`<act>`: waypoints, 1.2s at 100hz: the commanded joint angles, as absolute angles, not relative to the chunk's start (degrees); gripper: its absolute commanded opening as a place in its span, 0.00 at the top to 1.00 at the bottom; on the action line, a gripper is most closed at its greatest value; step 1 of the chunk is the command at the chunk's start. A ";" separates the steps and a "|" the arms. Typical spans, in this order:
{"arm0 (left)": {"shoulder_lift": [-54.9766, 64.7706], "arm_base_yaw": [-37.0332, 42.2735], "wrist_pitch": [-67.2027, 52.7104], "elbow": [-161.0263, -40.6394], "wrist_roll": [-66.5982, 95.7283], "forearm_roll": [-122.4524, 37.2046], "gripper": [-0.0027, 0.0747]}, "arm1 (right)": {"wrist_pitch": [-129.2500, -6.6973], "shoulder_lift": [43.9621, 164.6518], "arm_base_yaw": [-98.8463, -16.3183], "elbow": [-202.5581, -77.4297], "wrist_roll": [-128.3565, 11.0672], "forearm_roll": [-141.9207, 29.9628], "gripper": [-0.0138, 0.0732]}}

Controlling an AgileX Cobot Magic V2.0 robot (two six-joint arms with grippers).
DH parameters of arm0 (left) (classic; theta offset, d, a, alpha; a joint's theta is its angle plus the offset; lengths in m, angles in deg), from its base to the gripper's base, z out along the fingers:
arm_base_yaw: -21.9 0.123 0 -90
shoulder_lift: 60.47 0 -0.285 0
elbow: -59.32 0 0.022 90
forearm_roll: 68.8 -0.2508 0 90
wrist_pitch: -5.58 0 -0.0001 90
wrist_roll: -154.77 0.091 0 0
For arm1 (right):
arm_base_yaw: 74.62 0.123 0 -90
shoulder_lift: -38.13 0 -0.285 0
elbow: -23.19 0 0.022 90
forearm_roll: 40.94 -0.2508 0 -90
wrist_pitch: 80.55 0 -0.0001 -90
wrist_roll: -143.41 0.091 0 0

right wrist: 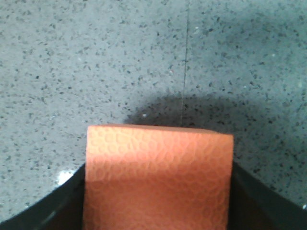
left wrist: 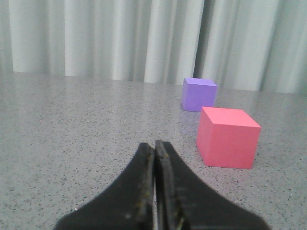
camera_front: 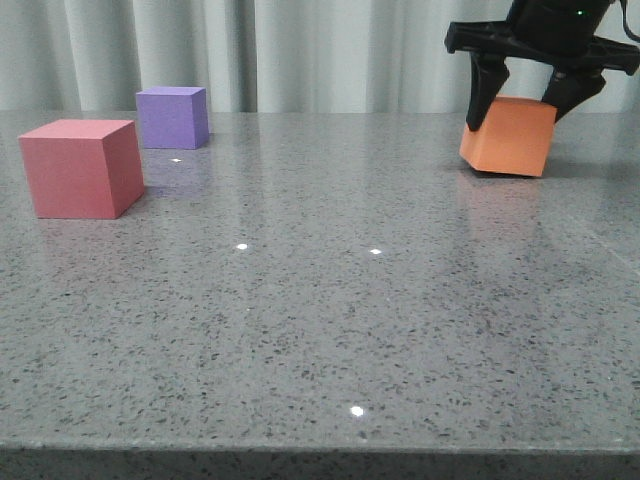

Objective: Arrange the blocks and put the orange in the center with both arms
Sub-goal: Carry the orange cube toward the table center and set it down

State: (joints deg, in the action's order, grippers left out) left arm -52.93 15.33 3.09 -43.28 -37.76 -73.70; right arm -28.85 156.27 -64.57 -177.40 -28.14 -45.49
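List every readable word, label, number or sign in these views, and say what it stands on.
None: no text shows in any view. The pinkish-red cube, purple cube and orange cube have plain faces; the speckled table, curtain and both grippers carry no marking.

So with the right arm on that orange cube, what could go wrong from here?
1. The orange cube sits tilted between the right gripper fingers, apparently held near its top, so it might slip or twist on the way.
2. The pinkish-red cube and purple cube stand close together at far left, leaving little gap for the orange one.
3. The left gripper is shut; it must open before moving either.
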 commanded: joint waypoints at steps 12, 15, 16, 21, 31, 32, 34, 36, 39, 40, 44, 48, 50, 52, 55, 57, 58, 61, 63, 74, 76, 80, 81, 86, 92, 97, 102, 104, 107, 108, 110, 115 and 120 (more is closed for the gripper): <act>-54.98 15.58 7.70 -40.93 -37.90 -73.16 0.99 | -27.96 151.21 -60.46 -184.58 -27.99 -46.12 0.50; -54.98 15.58 7.70 -40.93 -37.90 -73.16 0.99 | -27.70 151.21 -59.49 -185.43 -27.45 -45.85 0.50; -54.98 15.58 7.70 -40.93 -37.90 -73.16 0.99 | -27.70 151.21 -58.97 -185.75 -27.14 -45.75 0.50; -54.98 15.58 7.70 -40.93 -37.90 -73.16 0.99 | -27.97 151.27 -57.04 -186.78 -25.41 -44.82 0.50; -54.98 15.58 7.70 -40.93 -37.90 -73.16 0.99 | -30.76 151.41 -52.84 -187.66 -20.66 -40.94 0.50; -54.98 15.58 7.70 -40.93 -37.90 -73.16 0.99 | -31.00 151.41 -52.25 -187.66 -20.26 -40.38 0.50; -54.98 15.58 7.70 -40.93 -37.90 -73.16 0.99 | -31.69 151.41 -51.68 -187.66 -19.07 -39.44 0.50; -54.98 15.58 7.70 -40.93 -37.90 -73.16 0.99 | -32.34 151.47 -50.84 -187.66 -17.86 -38.50 0.50; -54.98 15.58 7.70 -40.93 -37.90 -73.16 0.99 | -33.10 151.60 -49.51 -187.66 -16.24 -37.40 0.50; -54.98 15.58 7.70 -40.93 -37.90 -73.16 0.99 | -33.27 151.69 -49.25 -187.66 -15.43 -37.11 0.50; -54.98 15.58 7.70 -40.93 -37.90 -73.16 0.99 | -34.32 151.88 -47.83 -187.66 -13.16 -35.58 0.50; -54.98 15.58 7.70 -40.93 -37.90 -73.16 0.99 | -35.23 152.34 -46.81 -187.66 -11.52 -34.51 0.50; -54.98 15.58 7.70 -40.93 -37.90 -73.16 0.99 | -35.75 152.56 -46.23 -187.66 -10.66 -34.11 0.50; -54.98 15.58 7.70 -40.93 -37.90 -73.16 0.99 | -36.27 152.82 -45.59 -187.66 -9.59 -33.76 0.50; -54.98 15.58 7.70 -40.93 -37.90 -73.16 0.99 | -36.91 153.25 -45.19 -187.66 -9.01 -33.62 0.50; -54.98 15.58 7.70 -40.93 -37.90 -73.16 0.99 | -37.54 153.55 -44.84 -187.66 -8.41 -33.54 0.50; -54.98 15.58 7.70 -40.93 -37.90 -73.16 0.99 | -37.74 153.68 -44.62 -187.66 -8.01 -33.54 0.50; -54.98 15.58 7.70 -40.93 -37.90 -73.16 0.99 | -38.50 154.22 -44.31 -187.73 -7.35 -33.60 0.50; -54.98 15.58 7.70 -40.93 -37.90 -73.16 0.99 | -38.94 154.56 -44.10 -187.85 -6.93 -33.60 0.50; -54.98 15.58 7.70 -40.93 -37.90 -73.16 0.99 | -39.36 156.64 -43.20 -188.72 -5.87 -33.60 0.50; -54.98 15.58 7.70 -40.93 -37.90 -73.16 0.99 | -39.36 157.05 -43.09 -188.69 -5.80 -33.60 0.50; -54.98 15.58 7.70 -40.93 -37.90 -73.16 0.99 | -39.36 157.57 -42.94 -188.82 -5.68 -33.67 0.50; -54.98 15.58 7.70 -40.93 -37.90 -73.16 0.99 | -39.36 157.67 -42.89 -188.82 -5.68 -33.67 0.50; -54.98 15.58 7.70 -40.93 -37.90 -73.16 0.99 | -39.42 158.36 -42.74 -188.82 -5.68 -33.80 0.50; -54.98 15.58 7.70 -40.93 -37.90 -73.16 0.99 | -39.42 159.18 -42.59 -188.82 -5.68 -33.86 0.50; -54.98 15.58 7.70 -40.93 -37.90 -73.16 0.99 | -39.42 159.72 -42.45 -188.82 -5.68 -33.86 0.50; -54.98 15.58 7.70 -40.93 -37.90 -73.16 0.99 | -39.42 160.10 -42.41 -188.82 -5.68 -34.12 0.50; -54.98 15.58 7.70 -40.93 -37.90 -73.16 0.99 | -39.35 160.30 -42.41 -188.82 -5.68 -34.28 0.50; -54.98 15.58 7.70 -40.93 -37.90 -73.16 0.99 | -39.36 160.37 -42.41 -188.82 -5.68 -34.51 0.50; -54.98 15.58 7.70 -40.93 -37.90 -73.16 0.99 | -39.36 160.37 -42.41 -188.82 -5.68 -34.66 0.49; -54.98 15.58 7.70 -40.93 -37.90 -73.16 0.99 | -39.36 160.43 -42.41 -188.82 -5.68 -34.78 0.48; -54.98 15.58 7.70 -40.93 -37.90 -73.16 0.99 | -39.36 160.43 -42.41 -188.82 -5.68 -34.94 0.44; -54.98 15.58 7.70 -40.93 -37.90 -73.16 0.99 | -39.42 160.43 -42.41 -188.82 -5.68 -35.17 0.37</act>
State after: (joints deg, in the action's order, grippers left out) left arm -52.93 15.33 3.09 -43.28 -37.76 -73.70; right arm -36.33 163.98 -42.33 -186.83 -5.73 -35.13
